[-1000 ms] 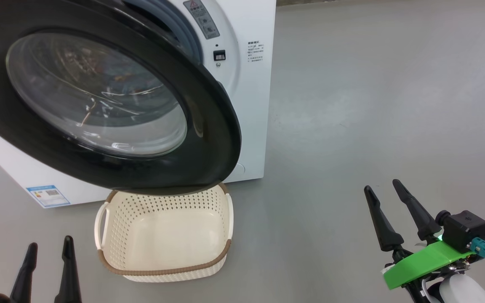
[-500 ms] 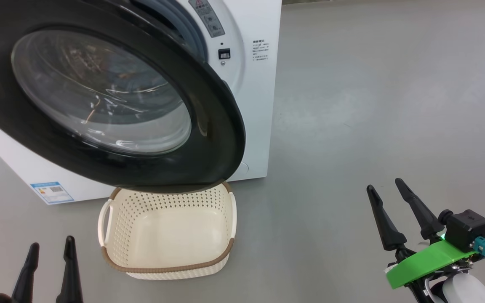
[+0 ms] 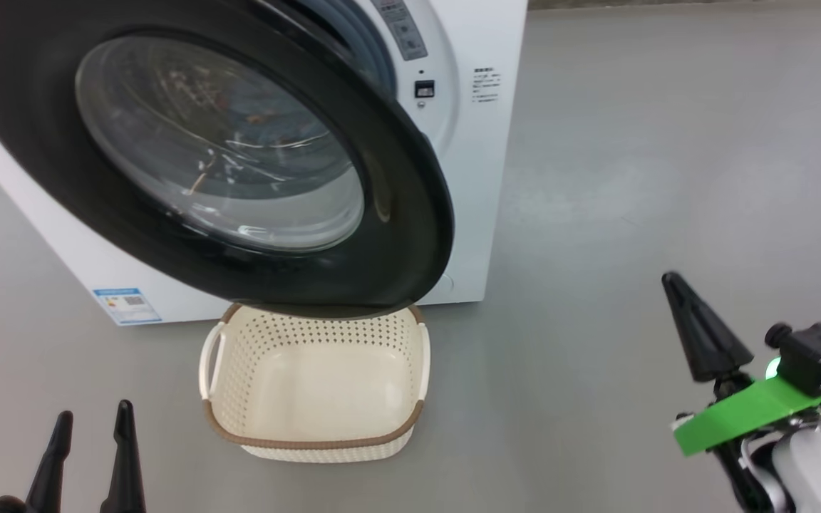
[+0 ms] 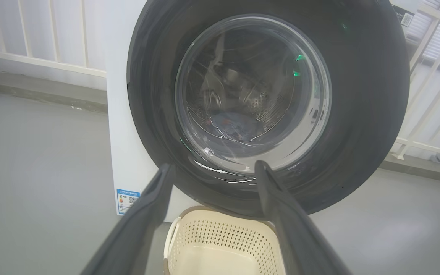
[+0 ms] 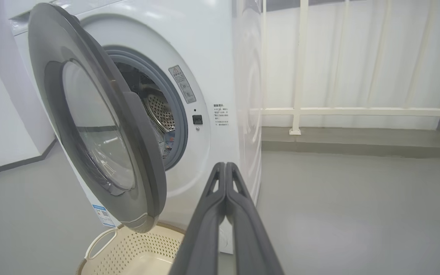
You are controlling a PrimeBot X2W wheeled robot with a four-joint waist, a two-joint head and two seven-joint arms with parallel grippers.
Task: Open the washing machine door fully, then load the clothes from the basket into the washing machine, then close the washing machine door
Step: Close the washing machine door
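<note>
Since a second ago the right gripper (image 3: pixel 675 288) has brought its two fingers from spread to pressed flat together, gripping nothing. The whole head view has also slid sideways, which is the camera turning, not the things moving. That gripper hangs over bare floor (image 3: pixel 631 178), well apart to the right of the machine. Closed fingers make a single blunt point, which probably suits pushing a door rather than picking up cloth. The left gripper (image 3: pixel 93 413) sits low and nearest, with its fingers spread wide and empty.

Beyond them the basket (image 3: pixel 314 444) stands on the floor with nothing in it, so the loading looks done. The washing machine door (image 3: pixel 410 235) hangs partly open, and its lower black rim overhangs the basket's far edge. From the right wrist there is a clear gap between the door and the washing machine (image 3: pixel 482 178), so closing is the step left.

Farther in, behind the grey rubber ring (image 5: pixel 181 126), the steel drum (image 5: pixel 159 112) holds the clothes (image 4: pixel 229 128). They show as a bluish heap through the glass. Behind the machine runs a white railing (image 5: pixel 300 110).
</note>
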